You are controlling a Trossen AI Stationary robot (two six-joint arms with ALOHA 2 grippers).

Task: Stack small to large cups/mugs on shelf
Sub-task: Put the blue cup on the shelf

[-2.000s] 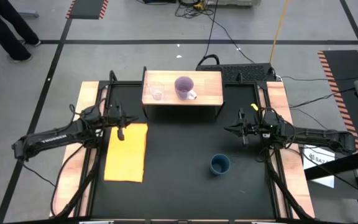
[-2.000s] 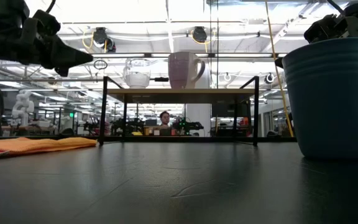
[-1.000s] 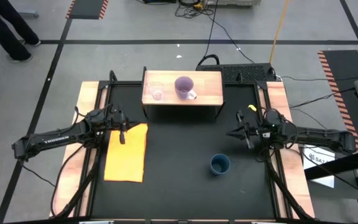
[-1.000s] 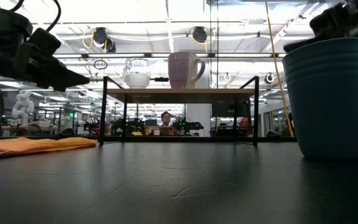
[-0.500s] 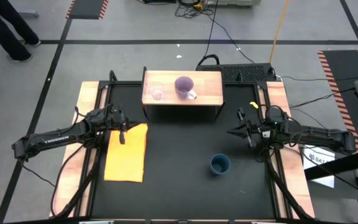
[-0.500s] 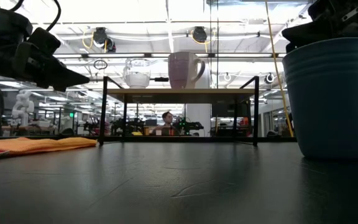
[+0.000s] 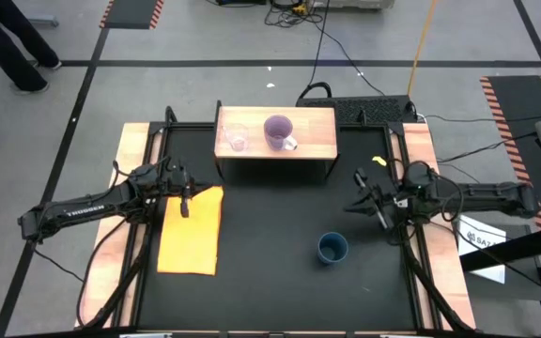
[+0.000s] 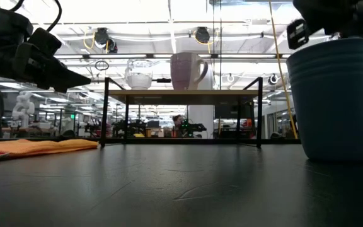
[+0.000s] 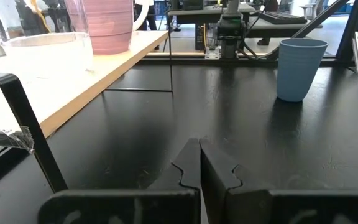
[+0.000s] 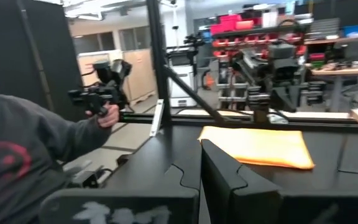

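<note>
Light-wood shelf (image 7: 308,141) on thin black legs, standing at the far middle of the black surface (image 7: 270,272).

Clear glass cup (image 7: 236,139), small, upright on the shelf's left part. In the low view it shows on the board beside the mug.

Light purple mug (image 7: 278,130) with pale handle, upright on the shelf just right of the glass cup, the two apart.

Dark teal-blue cup (image 7: 332,248), upright on the surface, right of centre, well apart from the shelf and nearer the front edge. In the low view it fills the right side, close to the camera.

Yellow-orange mat (image 7: 192,230), flat on the left part of the surface, in front of the shelf's left end.

Left claw (image 7: 184,200), fingers together, empty, held over the mat's far edge, near the shelf's left legs.

Right claw (image 7: 355,203), fingers together, empty, held above the surface between the shelf's right end and the teal-blue cup, touching neither.

Person in a dark sleeve (image 10: 23,155), seen in the right wrist view beyond the surface, one hand (image 10: 107,114) holding a dark device.
</note>
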